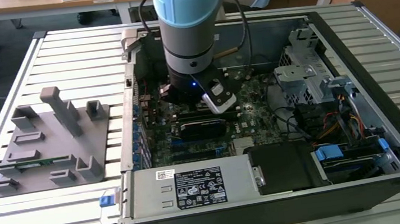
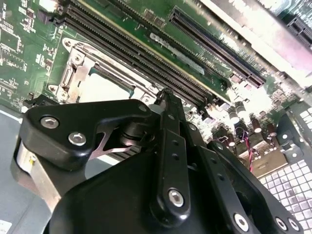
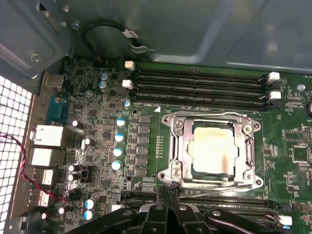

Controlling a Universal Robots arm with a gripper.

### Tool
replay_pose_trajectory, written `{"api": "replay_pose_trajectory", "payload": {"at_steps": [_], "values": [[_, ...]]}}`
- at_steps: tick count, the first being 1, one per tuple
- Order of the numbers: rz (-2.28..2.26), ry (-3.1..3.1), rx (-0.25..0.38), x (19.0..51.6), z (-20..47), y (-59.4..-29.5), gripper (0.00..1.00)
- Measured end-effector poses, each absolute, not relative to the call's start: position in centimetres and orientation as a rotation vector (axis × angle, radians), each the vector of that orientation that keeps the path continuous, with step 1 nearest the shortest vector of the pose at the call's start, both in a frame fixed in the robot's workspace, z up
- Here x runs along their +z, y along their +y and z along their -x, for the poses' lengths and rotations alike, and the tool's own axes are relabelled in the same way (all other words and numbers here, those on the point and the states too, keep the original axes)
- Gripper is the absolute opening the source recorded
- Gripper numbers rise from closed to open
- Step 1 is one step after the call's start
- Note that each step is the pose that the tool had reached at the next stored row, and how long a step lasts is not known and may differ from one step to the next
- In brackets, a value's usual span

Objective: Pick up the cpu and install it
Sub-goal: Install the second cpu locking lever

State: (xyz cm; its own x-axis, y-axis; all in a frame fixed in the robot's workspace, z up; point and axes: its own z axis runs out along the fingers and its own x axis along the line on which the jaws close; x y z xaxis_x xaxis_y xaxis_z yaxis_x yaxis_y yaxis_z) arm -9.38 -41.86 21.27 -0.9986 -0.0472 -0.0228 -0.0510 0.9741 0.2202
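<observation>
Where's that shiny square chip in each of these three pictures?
Exterior view: I can't make it out; the arm stands over the board.
First wrist view: the cpu lies inside the socket frame.
Second wrist view: cpu beside the end effector.
Shared landmark: memory slots.

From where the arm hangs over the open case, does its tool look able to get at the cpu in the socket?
Probably yes. The cpu lies face-up in its socket frame with nothing over it, and the tool sits just beside the frame's edge, above the motherboard.
</observation>
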Motion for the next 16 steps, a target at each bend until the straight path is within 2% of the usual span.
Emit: {"api": "replay_pose_trajectory", "payload": {"at_steps": [16], "values": [[0.077, 3.102, 0.359, 20.70, 9.22, -42.62, 0.11]]}}
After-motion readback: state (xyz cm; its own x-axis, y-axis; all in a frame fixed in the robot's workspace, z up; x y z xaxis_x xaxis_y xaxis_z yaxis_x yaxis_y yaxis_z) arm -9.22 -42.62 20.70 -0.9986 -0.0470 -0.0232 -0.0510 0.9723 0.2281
